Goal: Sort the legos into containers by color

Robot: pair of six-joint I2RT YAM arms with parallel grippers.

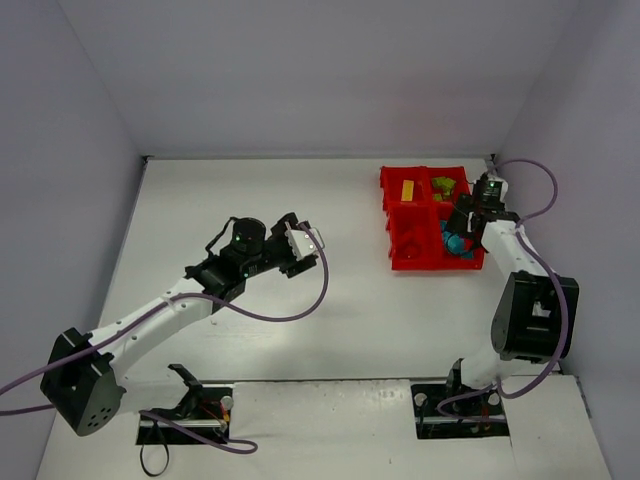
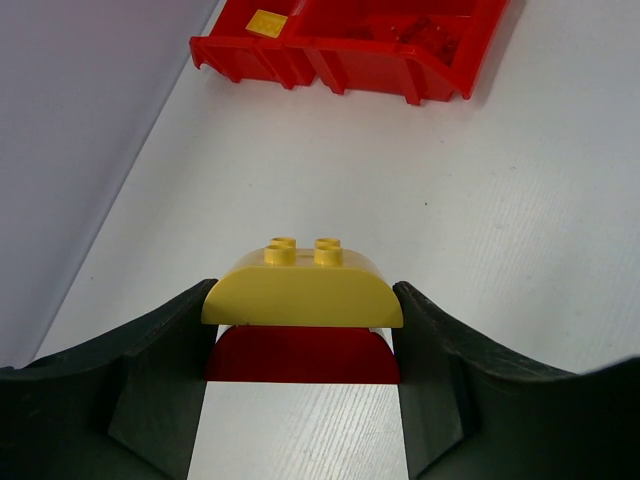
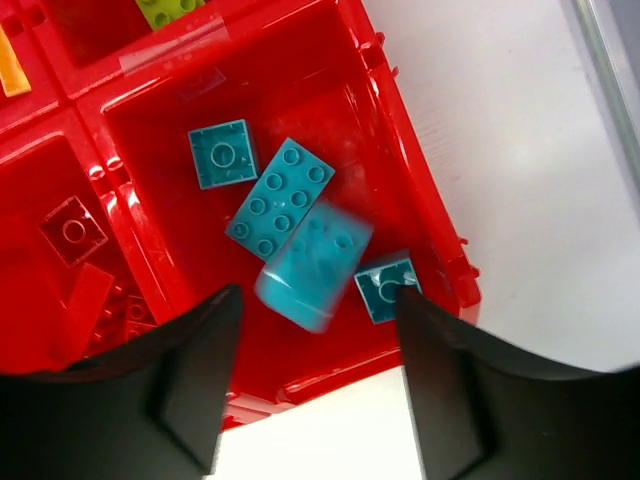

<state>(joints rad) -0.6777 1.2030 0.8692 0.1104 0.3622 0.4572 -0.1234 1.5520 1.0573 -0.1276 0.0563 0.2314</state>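
The white table (image 1: 300,190) is carrying the red tray (image 1: 405,262), whose four bins are filling by colour. Teal bricks (image 3: 280,197) are lying in the near-right bin, red bricks (image 3: 75,230) in the near-left, a flat yellow brick (image 1: 408,188) in the far-left and green bricks (image 1: 445,185) in the far-right.

The right gripper (image 1: 470,222) is hanging over the tray's near-right bin with its jaws standing apart. A blurred teal brick (image 3: 312,265) between them is touching neither finger, so it looks to be dropping in.

The left gripper (image 2: 302,320) is hovering well to the left of the tray, pinching a yellow curved brick (image 2: 300,290) by its ends. A dark red shape (image 2: 300,355) is showing just beneath; I cannot tell whether it is a brick.

By my judgement the sorting is nearing its end: the yellow curved brick is awaiting the tray's far-left bin, and, apart from the dark red shape, no other brick is showing outside the tray.
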